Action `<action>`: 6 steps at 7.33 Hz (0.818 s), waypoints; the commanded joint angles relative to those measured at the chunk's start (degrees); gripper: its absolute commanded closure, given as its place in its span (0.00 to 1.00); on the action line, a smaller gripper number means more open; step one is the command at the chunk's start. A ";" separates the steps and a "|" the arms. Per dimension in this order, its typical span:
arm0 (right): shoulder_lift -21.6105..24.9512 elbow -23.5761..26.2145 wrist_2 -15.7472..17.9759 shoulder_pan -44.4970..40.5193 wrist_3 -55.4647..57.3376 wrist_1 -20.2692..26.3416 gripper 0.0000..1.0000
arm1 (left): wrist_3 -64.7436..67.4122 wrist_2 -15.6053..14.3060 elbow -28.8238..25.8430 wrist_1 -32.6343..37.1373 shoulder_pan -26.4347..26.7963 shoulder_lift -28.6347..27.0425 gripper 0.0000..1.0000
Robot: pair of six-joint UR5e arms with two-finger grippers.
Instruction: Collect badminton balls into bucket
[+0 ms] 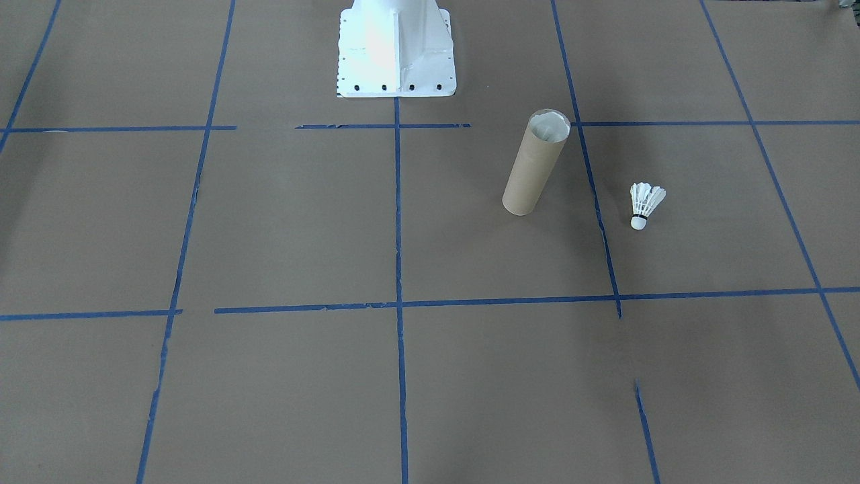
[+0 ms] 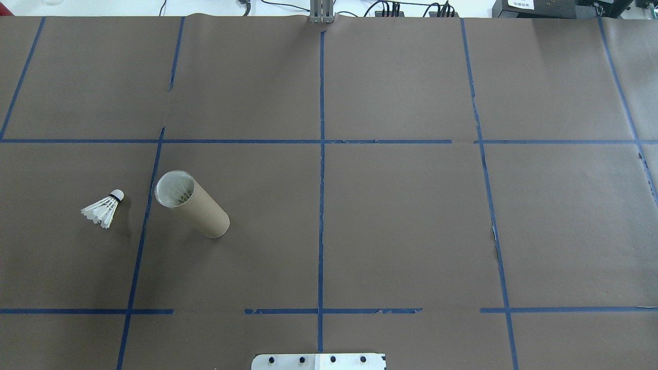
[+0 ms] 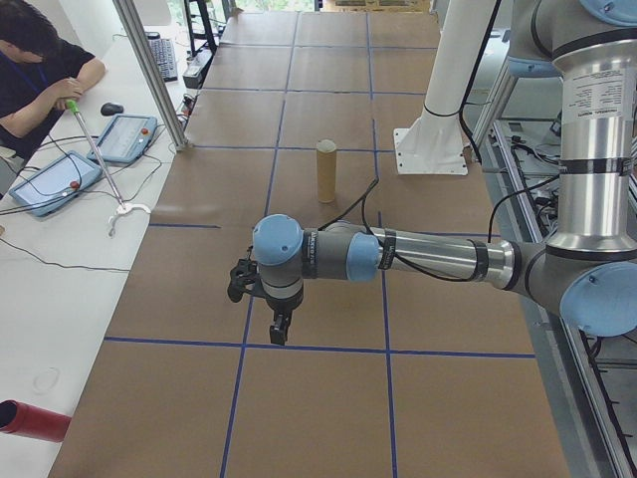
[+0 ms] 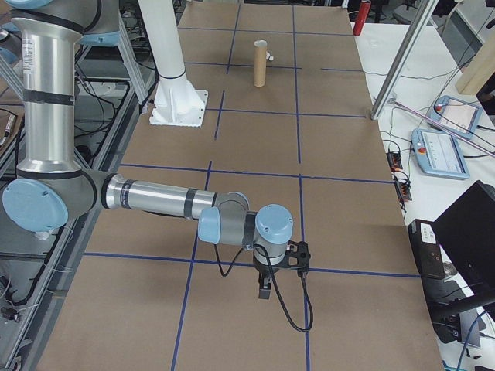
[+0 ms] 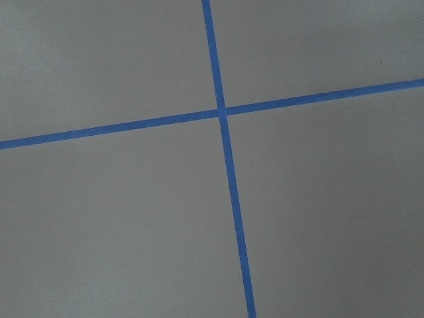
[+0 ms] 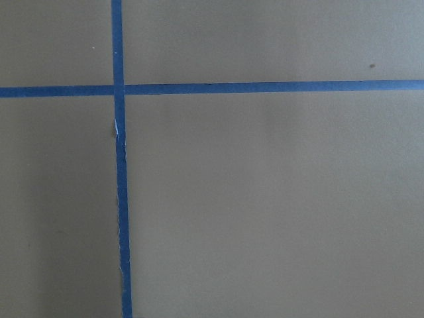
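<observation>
- Black left gripper (image 3: 275, 317), seen only in the exterior left view, hanging over a blue tape line (image 3: 318, 349) at the table's near end; spread or pressed together, cannot tell from this view.
- Black right gripper (image 4: 267, 280), seen only in the exterior right view, pointing down just above a tape line at the opposite end of the table; finger spacing likewise impossible to judge.
- Nothing visibly held by either gripper; wrist views filled only with brown paper (image 5: 119, 218) and crossing blue tape (image 6: 119, 89).
- Brown cardboard bucket (image 2: 193, 204) standing upright on the table, open mouth up, pale inside showing; just right of a tape line in the overhead view, on the robot's left half.
- White feather badminton ball (image 2: 104, 208) lying on its side near the bucket, across that tape line from it, not touching; cork tip pointing away from the robot, feathers toward it.
- Both task things well apart from both grippers: far up the table beyond the left gripper in the exterior left view, farther still from the right gripper, at the far end in the exterior right view.
- White metal base (image 1: 396, 50) with bolt holes near the bucket, toward the table's middle.
- Person (image 3: 35, 75) seated at a side desk with tablets.
</observation>
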State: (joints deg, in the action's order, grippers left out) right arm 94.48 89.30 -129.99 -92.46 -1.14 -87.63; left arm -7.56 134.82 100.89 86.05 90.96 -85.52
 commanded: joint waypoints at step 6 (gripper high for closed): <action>0.00 0.00 0.00 0.00 0.00 0.00 0.00 | 0.00 -0.87 0.45 0.61 -0.26 -5.78 0.00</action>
State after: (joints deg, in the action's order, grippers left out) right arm 94.48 89.30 -129.99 -92.46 -1.14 -87.63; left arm -7.47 134.39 101.86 86.49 90.77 -89.11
